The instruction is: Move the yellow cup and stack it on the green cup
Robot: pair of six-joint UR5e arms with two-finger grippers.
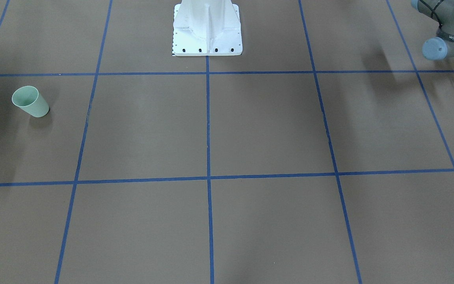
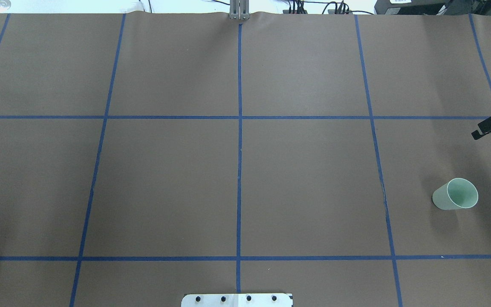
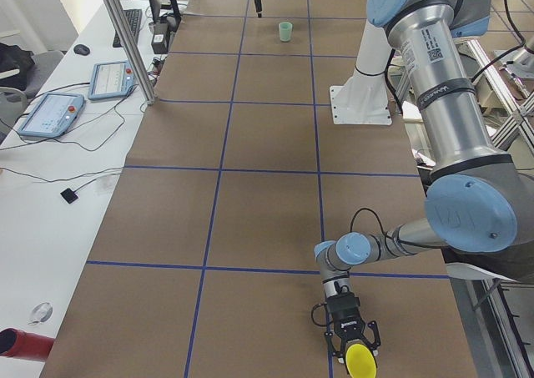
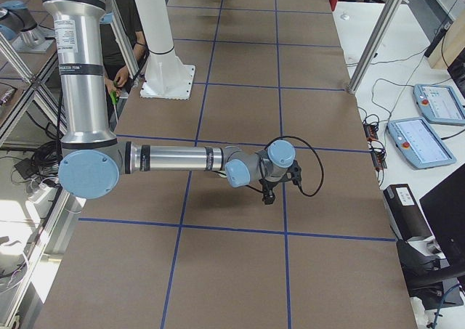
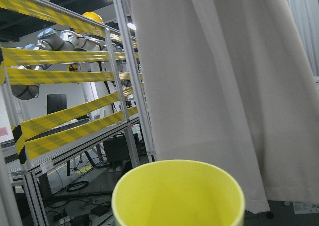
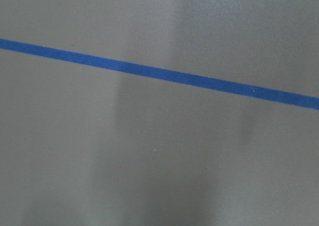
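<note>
The yellow cup [image 3: 362,362] is at the near end of the table in the exterior left view, between the fingers of my left gripper [image 3: 354,353]. It fills the bottom of the left wrist view [image 5: 178,193], where no fingers show, so I cannot tell if the grip is shut. The green cup [image 2: 455,194] stands upright on the brown table at the right; it also shows in the front view [image 1: 30,101]. My right gripper [image 2: 478,133] hangs beyond the cup at the view's right edge, apart from it. It is partly cut off, but it is open.
The white robot base [image 1: 207,31] stands at the table's middle rear edge. Blue tape lines [image 2: 239,128] grid the brown table. Metal posts [image 3: 125,36] and control pendants [image 3: 50,115] line the operators' side. A person [image 4: 123,53] stands behind the base.
</note>
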